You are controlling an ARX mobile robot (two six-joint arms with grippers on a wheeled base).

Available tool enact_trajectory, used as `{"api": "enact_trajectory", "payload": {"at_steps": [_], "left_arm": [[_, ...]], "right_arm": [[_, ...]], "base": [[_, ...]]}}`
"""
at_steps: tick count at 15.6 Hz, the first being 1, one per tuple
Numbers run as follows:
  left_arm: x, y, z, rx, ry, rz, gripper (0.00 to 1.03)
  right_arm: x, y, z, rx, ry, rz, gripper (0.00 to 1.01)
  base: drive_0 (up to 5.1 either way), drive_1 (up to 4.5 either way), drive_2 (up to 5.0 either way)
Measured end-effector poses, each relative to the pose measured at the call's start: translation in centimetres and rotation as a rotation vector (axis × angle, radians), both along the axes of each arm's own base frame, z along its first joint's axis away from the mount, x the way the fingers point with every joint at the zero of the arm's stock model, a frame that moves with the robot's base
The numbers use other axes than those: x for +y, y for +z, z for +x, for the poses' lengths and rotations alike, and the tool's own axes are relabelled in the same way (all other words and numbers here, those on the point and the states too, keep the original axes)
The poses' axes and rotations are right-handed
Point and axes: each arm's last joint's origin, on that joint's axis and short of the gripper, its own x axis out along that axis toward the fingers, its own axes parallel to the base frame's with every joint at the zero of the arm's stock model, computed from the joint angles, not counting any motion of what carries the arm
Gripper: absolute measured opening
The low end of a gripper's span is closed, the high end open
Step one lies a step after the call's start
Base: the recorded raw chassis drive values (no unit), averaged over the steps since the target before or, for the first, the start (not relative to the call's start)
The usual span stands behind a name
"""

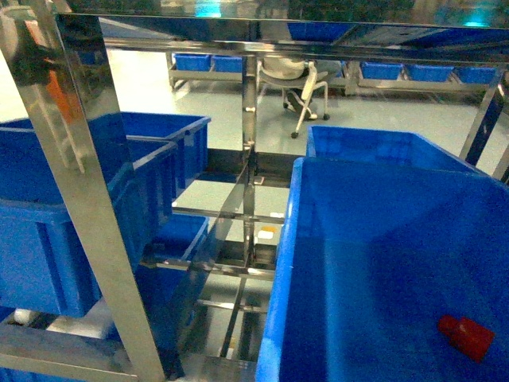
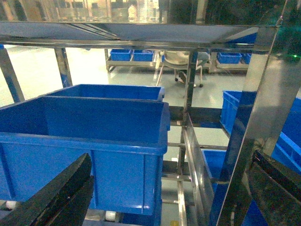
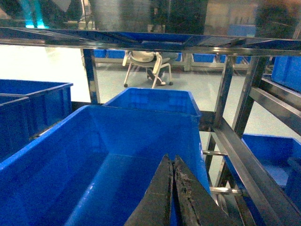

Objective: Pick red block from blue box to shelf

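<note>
Red glossy plastic block (image 1: 466,337) lies on the smooth floor of the large blue plastic crate (image 1: 318,263), lower right of the head view, long axis slanting; neither arm shows.

Left wrist: left end effector (image 2: 164,197) spread before the reflective steel shelf (image 2: 244,136).

Right wrist: right end effector (image 3: 173,197) pressed together above the crate, evidently nearer; block unseen.
</note>
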Motion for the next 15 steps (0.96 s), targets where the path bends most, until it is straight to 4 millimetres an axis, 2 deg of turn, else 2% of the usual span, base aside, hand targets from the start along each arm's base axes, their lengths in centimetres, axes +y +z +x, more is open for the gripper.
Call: {"api": "enact_trajectory", "payload": {"at_steps": [4,7,10,12,15], "left_arm": [[0.00,0.01,0.00,0.000,0.000,0.000,0.98],[0.00,0.01,0.00,0.000,0.000,0.000,0.98],[0.00,0.00,0.00,0.000,0.000,0.000,0.98],[0.00,0.00,0.00,0.000,0.000,0.000,0.98],[0.00,0.00,0.00,0.000,0.000,0.000,0.98]], "right_arm": [[0.00,0.00,0.00,0.000,0.000,0.000,0.03],[0.00,0.00,0.00,0.000,0.000,0.000,0.40],[0.00,0.00,0.00,0.000,0.000,0.000,0.80],[0.00,0.00,0.00,0.000,0.000,0.000,1.00],[0.00,0.00,0.00,0.000,0.000,0.000,0.98]], "base": [[0.0,0.00,0.0],[0.0,0.00,0.0],[0.0,0.00,0.0],[0.0,0.00,0.0],[0.0,0.00,0.0]]}}
